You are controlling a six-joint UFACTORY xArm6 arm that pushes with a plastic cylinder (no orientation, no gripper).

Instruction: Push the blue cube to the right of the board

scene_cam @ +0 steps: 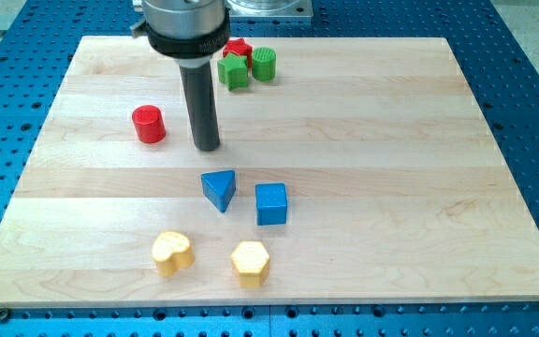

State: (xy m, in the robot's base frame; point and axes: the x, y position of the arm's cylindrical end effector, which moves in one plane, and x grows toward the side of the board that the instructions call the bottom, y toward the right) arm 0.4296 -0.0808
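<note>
The blue cube (pixel 271 203) sits on the wooden board (pixel 391 140), a little below and right of the board's middle. A blue triangular block (pixel 219 189) lies just to its left, apart from it. My tip (pixel 207 146) rests on the board above and to the left of both blue blocks, touching neither. The rod rises from it to the view's top.
A red cylinder (pixel 148 124) stands left of my tip. At the view's top a red block (pixel 239 48), a green star-like block (pixel 234 70) and a green cylinder (pixel 264 64) cluster together. A yellow heart-shaped block (pixel 172 253) and a yellow hexagon (pixel 250 263) lie near the bottom.
</note>
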